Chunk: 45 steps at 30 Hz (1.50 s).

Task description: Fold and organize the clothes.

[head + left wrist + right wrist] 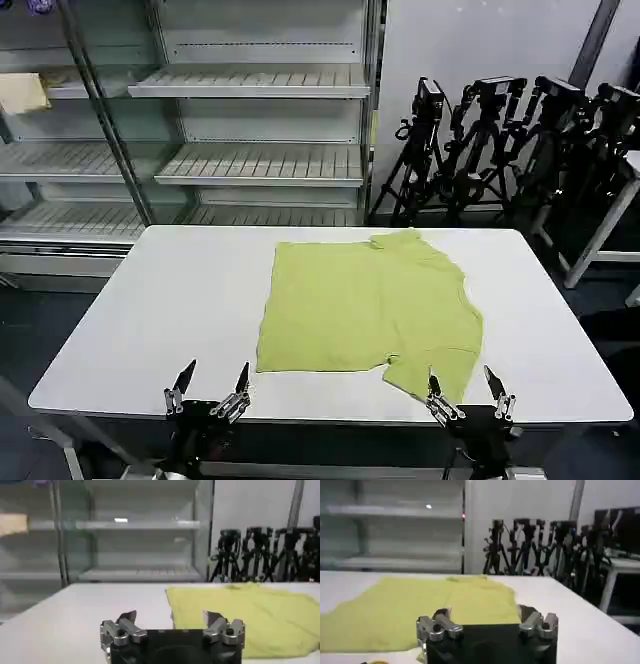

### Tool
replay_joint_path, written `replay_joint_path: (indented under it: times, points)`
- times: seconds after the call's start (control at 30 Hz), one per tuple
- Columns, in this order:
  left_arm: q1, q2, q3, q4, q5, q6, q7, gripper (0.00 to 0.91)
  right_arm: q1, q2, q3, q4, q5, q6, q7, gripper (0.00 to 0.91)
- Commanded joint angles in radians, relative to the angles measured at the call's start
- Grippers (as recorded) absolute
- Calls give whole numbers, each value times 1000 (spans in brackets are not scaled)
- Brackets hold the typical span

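One shirt (pixel 365 305) (lime-green), two grippers, one table (pixel 170 300).

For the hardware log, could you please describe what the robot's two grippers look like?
The left gripper and right gripper match: each has a boxy black body carrying two silvery metal knuckle blocks with round bolts, from which slim dark pointed fingers rise. No cables or markings are visible.

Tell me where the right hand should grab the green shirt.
Probably the sleeve nearest the right hand. It sticks out toward the table's near edge, so come in low from that edge. The shirt lies flat.
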Motion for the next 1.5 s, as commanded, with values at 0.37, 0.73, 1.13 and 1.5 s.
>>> replay_joint_path:
  times: [0.37,0.73,1.13,1.5]
  points:
    - [-197,156,93,136,-166,204,-126,907,97,-80,-25,-103,203,-119,95,907]
    - [-295,171,141,162,-244,205,-152,907,101,-81,-22,-129,256,-119,97,907]
    - [-410,169,209,228,-281,206,-163,907,116,-79,-31,-152,297,-120,109,393]
    - [-417,161,244,262,-302,206,-161,50,109,-84,-43,-153,315,-119,111,0]
